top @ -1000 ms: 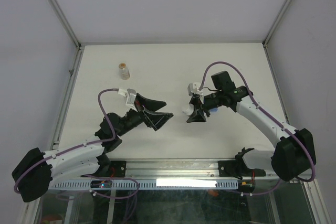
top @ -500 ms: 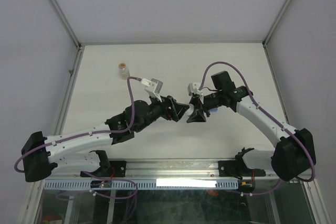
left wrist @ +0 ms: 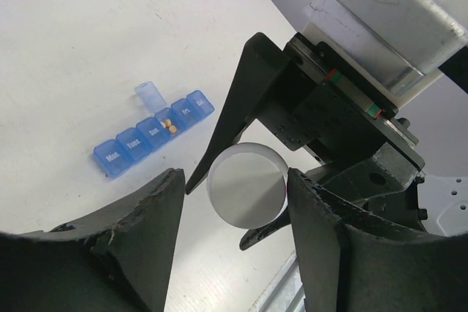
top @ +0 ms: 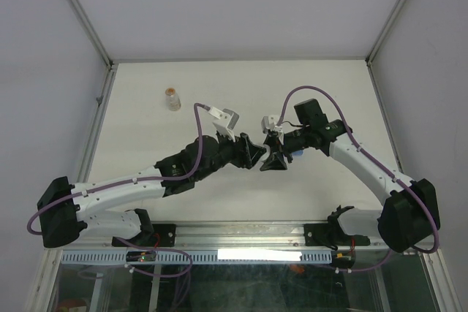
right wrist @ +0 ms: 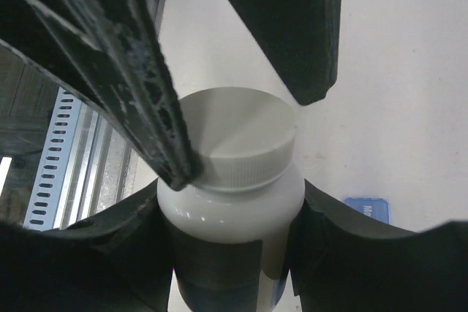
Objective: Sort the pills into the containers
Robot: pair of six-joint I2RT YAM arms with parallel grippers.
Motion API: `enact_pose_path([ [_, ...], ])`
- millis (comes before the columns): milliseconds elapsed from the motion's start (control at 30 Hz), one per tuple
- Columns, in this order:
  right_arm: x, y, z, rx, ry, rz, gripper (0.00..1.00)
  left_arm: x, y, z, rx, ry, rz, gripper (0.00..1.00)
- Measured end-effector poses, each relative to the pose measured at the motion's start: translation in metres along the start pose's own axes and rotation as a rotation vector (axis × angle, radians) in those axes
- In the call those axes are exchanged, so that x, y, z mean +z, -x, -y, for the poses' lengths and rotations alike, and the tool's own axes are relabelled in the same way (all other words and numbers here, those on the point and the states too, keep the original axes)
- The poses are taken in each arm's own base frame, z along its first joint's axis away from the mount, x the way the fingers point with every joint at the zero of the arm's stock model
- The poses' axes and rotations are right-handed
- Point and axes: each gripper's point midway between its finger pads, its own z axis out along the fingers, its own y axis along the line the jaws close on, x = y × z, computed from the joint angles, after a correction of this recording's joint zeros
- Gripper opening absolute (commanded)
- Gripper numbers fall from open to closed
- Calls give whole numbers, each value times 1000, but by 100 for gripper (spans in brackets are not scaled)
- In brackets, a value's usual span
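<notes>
Hard to see from above: white bottle [right wrist: 230, 195] clamped in right tool [right wrist: 230, 242], left tool [left wrist: 234, 180] parted around its cap [left wrist: 246, 184]. Beyond, blue pill organiser [left wrist: 153, 133] on white tabletop [top: 219, 85], pale walls [top: 234, 5].

I count two grippers of my own, the left gripper [left wrist: 234, 180] and the right gripper [right wrist: 230, 231]. There is one white bottle [right wrist: 219, 213] with one white cap [left wrist: 246, 184], and one small clear bottle [top: 172, 99]. One blue pill organiser [left wrist: 131, 144] lies there, a single row whose compartments [left wrist: 110, 157] I make five or six, with one lid [left wrist: 148, 95] raised and two orange pills [left wrist: 170, 126] showing inside.
</notes>
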Motion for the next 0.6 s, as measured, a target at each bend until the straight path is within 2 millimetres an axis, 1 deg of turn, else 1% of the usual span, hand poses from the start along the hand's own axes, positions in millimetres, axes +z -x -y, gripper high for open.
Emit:
enact_pose_path([
  [67, 0, 0, 0, 0, -1, -1, 0, 2, -1, 1, 5, -1, -7, 50],
  [267, 0, -1, 0, 1, -3, -4, 0, 4, -6, 7, 13, -28, -32, 29],
  [333, 0, -1, 0, 3, -3, -5, 0, 4, -7, 8, 20, -36, -39, 24],
  [500, 0, -2, -2, 6, 4, -5, 0, 2, -9, 12, 103, -89, -52, 16],
  [600, 1, -1, -5, 1, 18, -1, 0, -2, -11, 15, 222, -179, -43, 16],
])
